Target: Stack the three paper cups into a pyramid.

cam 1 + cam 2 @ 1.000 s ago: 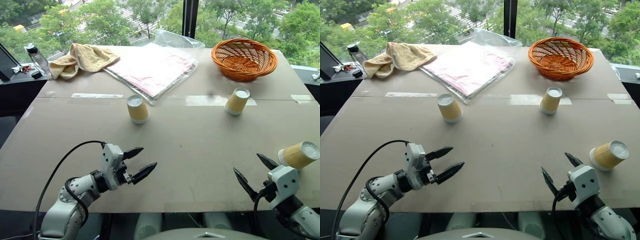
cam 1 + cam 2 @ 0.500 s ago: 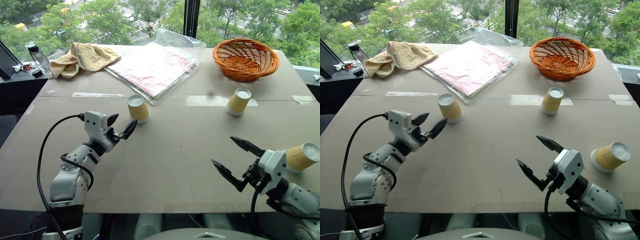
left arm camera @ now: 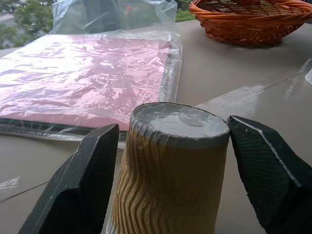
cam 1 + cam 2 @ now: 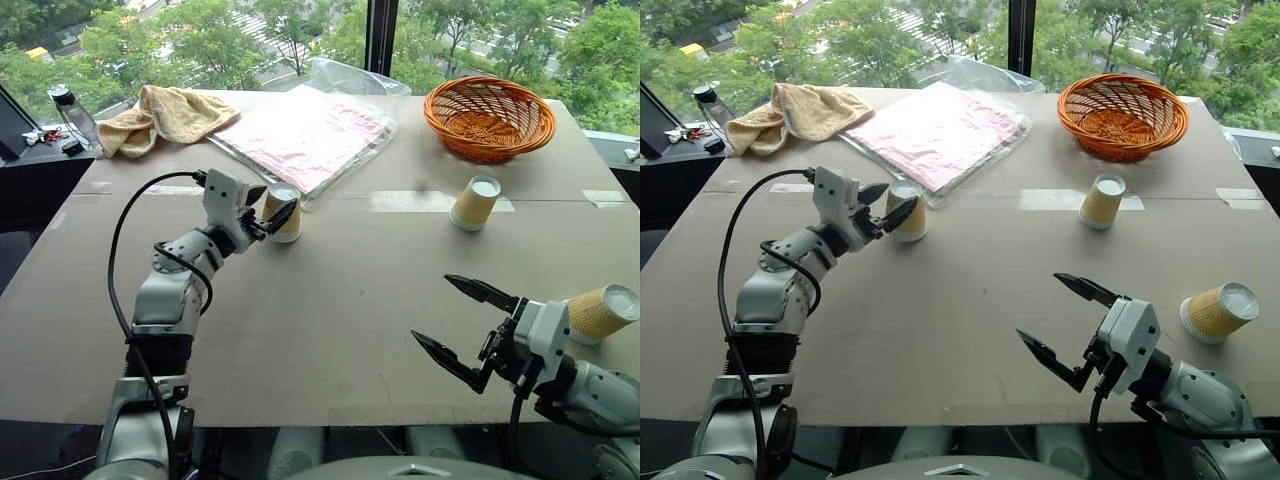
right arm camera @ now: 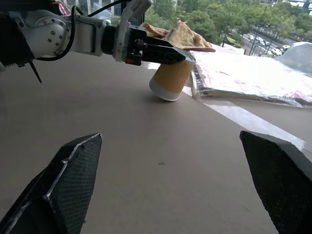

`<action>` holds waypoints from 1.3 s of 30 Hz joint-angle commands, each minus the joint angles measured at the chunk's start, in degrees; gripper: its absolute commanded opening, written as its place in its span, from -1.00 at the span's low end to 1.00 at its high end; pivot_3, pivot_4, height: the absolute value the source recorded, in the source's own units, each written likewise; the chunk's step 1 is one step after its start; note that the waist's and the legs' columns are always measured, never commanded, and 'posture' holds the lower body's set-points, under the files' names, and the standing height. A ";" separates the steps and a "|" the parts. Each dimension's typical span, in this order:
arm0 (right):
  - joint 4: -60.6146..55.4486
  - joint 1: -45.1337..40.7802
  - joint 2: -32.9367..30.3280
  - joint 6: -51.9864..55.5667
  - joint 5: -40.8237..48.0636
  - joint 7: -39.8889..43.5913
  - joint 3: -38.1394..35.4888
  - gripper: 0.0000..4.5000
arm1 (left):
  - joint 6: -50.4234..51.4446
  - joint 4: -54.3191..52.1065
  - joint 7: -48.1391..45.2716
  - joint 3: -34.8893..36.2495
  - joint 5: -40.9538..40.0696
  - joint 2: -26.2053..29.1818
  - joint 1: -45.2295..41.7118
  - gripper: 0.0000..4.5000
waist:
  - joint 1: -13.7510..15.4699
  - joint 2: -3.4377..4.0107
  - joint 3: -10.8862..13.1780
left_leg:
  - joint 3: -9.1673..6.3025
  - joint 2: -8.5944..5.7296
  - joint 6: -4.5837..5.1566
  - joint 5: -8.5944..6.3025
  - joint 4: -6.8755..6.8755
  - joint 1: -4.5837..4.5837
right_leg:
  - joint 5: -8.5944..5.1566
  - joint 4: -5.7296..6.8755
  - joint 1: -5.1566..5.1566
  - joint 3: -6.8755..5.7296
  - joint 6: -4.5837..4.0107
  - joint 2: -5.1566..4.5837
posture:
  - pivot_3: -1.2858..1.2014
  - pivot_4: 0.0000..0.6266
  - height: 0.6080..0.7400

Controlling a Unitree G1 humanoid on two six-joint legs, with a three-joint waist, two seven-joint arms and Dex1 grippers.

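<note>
Three yellow-tan paper cups stand upside down, apart from one another, on the brown table [image 4: 340, 300]. The left cup [image 3: 170, 170] sits between the fingers of my left gripper [image 4: 272, 205], which is open with a black finger close on each side of it. The middle cup [image 4: 475, 203] stands by the tape strip in front of the basket. The right cup [image 4: 600, 312] is near the table's right edge, just behind my right arm. My right gripper [image 4: 430, 308] is open wide over the near right part of the table, with nothing in it.
An orange wicker basket [image 4: 490, 118] sits at the back right. A pink packet in clear plastic [image 4: 305, 135] lies at the back centre, just behind the left cup. A tan towel [image 4: 165, 115] and a bottle [image 4: 75, 118] are at the back left.
My left arm has reached forward and up from the near table edge to the left cup, its fingers now straddling it. My right gripper rose and swung leftward.
</note>
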 commanded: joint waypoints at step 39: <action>-4.17 7.46 3.69 -5.33 -6.86 -7.08 0.97 1.00 | -9.96 -0.16 -30.55 -10.53 -5.06 -8.34 1.16 -0.01 | 0.14 0.01 0.02 | -0.02 0.01 0.00 0.00 0.02 -0.03 | -0.07 0.01 0.01 0.01 -0.10 0.02 | 0.03 -0.52 1.00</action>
